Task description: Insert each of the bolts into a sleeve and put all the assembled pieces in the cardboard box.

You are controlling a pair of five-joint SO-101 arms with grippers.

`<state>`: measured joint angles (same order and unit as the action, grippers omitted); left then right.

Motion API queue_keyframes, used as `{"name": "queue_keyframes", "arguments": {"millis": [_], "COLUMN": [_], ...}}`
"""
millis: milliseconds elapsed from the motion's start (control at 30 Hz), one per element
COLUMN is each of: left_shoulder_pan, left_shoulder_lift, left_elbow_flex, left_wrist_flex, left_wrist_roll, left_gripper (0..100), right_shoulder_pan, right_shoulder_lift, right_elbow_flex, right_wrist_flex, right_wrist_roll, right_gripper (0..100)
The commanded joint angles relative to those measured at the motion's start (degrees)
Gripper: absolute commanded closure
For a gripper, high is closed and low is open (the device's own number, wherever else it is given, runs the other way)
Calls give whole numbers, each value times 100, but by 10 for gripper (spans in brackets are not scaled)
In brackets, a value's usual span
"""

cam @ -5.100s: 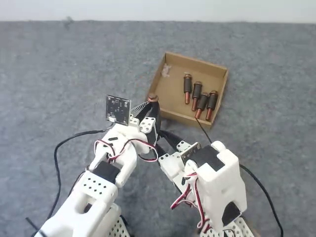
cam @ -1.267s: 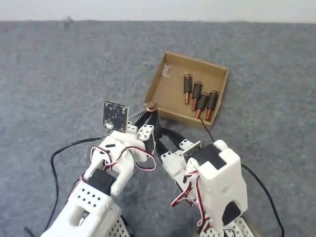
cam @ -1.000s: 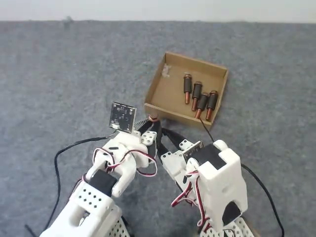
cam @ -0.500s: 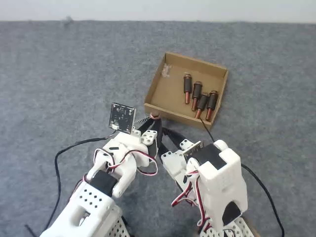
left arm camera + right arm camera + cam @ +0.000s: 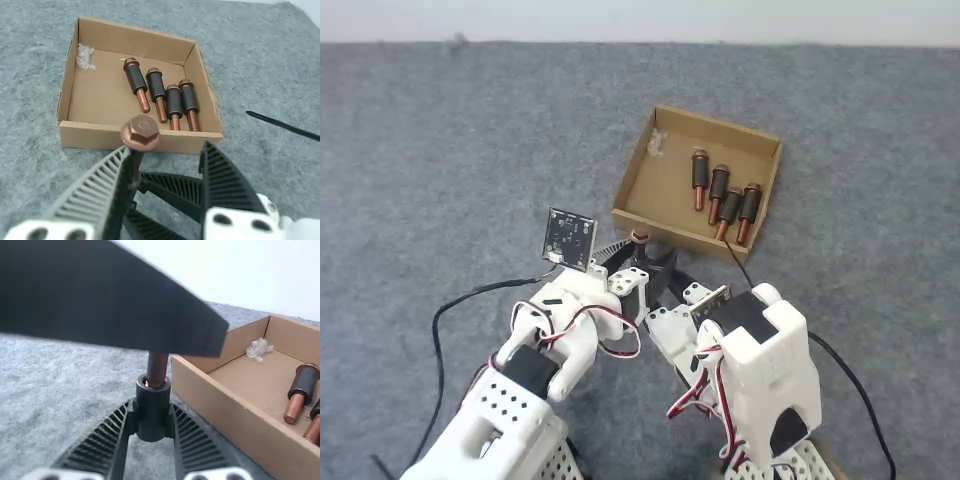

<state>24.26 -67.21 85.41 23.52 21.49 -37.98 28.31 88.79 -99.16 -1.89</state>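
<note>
Left wrist view: left gripper (image 5: 166, 149), fingers spread wide and released, flanking one copper bolt (image 5: 140, 132) that stands upright just in front of the cardboard box (image 5: 95, 137). Right wrist view: right gripper (image 5: 152, 422) clenched on a black sleeve (image 5: 153, 402), with the bolt shank seated in its top. In the box: four assembled pieces (image 5: 161, 97) lying side by side on the floor.

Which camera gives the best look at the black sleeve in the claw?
The right wrist view: the sleeve stands close up, gripped by the right claw, with the bolt in its top. The high view shows it small and dark between the arms; in the left wrist view the bolt head mostly hides it.
</note>
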Motion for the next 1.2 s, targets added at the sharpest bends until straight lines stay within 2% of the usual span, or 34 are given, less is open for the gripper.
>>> {"name": "queue_keyframes", "arguments": {"millis": [0, 100, 233, 433, 633, 833, 1000, 1067, 1167], "left_shoulder_pan": [-18, -18, -35, -492, -211, -211, -897, -1231, -1582], "left_shoulder_lift": [-35, -62, -62, -44, -62, -79, -79, -79, -70], "left_elbow_flex": [-40, -75, -40, -22, 154, -92, -1068, -1323, -1297], "left_wrist_flex": [141, 501, 510, 527, 527, 519, 1248, 1495, 1380], "left_wrist_roll": [9, 9, 9, 9, 18, 62, 1029, 1169, 1178], "left_gripper": [792, 791, 790, 790, 790, 790, 792, 793, 794], "right_shoulder_pan": [66, 154, 163, 171, 171, 171, 171, 171, 171], "right_shoulder_lift": [-57, -57, -57, -57, -57, -57, -57, -57, -57], "right_elbow_flex": [-123, -149, -158, -158, -158, -158, -149, -149, -141], "right_wrist_flex": [-171, -171, -171, -171, -163, -163, -163, -163, -163], "right_wrist_roll": [88, 88, 88, 88, 88, 88, 88, 88, 88], "right_gripper": [992, 992, 992, 992, 992, 992, 992, 992, 992]}}
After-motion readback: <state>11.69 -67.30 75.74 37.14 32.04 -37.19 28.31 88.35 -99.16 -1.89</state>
